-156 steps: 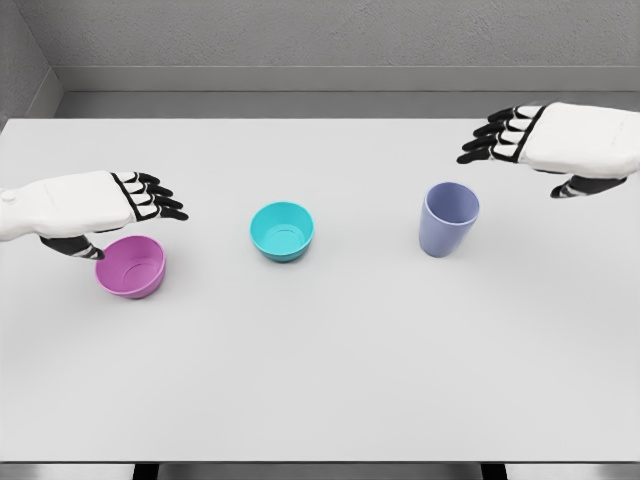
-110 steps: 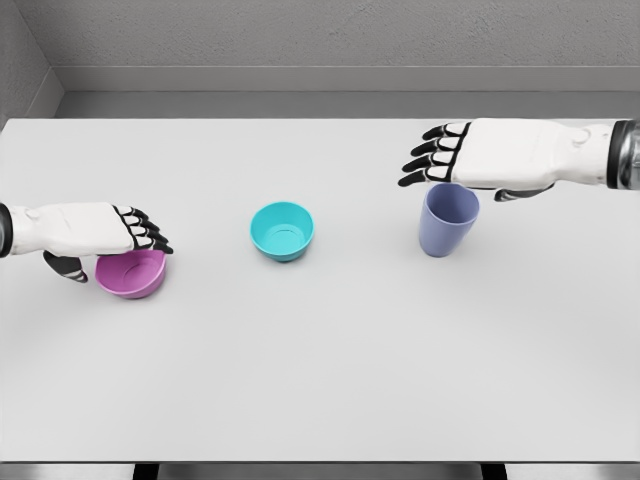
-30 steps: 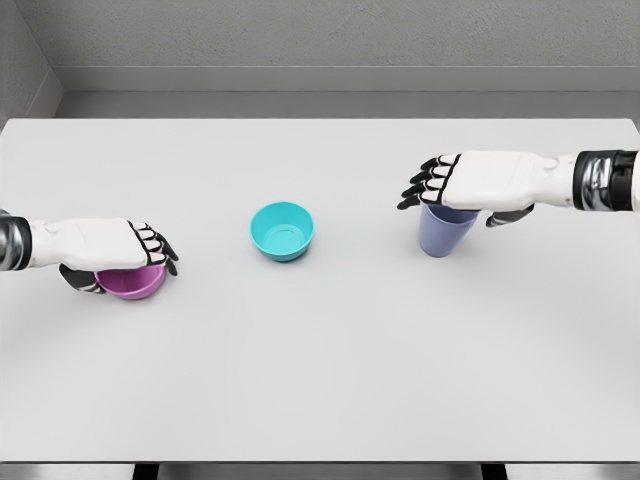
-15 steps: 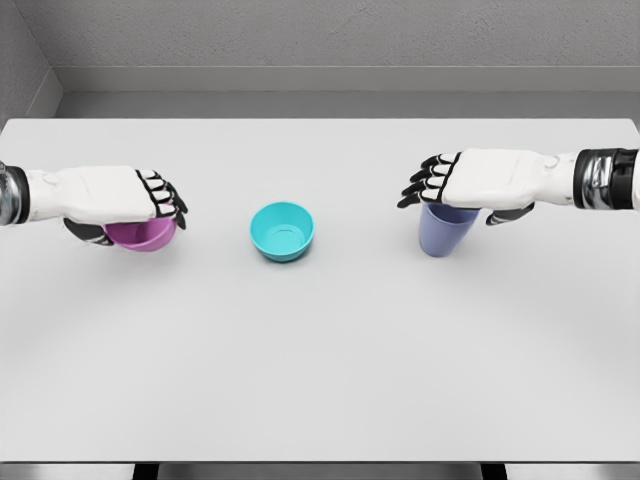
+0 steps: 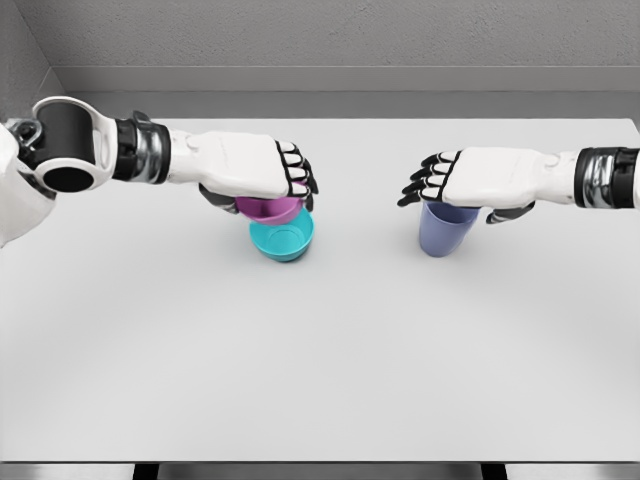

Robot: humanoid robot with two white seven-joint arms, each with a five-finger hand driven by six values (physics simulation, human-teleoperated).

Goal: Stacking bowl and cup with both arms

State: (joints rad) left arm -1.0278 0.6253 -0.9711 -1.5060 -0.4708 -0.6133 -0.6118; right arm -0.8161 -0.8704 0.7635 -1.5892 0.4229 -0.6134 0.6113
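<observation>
Left hand (image 5: 255, 170) has its fingers curled over the rim of the purple bowl (image 5: 268, 210), holding it just above the teal bowl (image 5: 283, 238) mid-surface. Right hand (image 5: 470, 180) sits over the mouth of the lavender cup (image 5: 443, 228), can't tell if it's actually gripping. All look like smooth, rigid, light plastic, probably slippery, so rim grips seem best.

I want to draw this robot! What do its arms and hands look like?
Both arms are smooth white shells. The left hand and right hand have white backs, with black fingers capped by white plates outlined in black. Each wrist has a shiny silver and black ring. On the left arm there is a big round black joint with a white rim. No cables show.
</observation>
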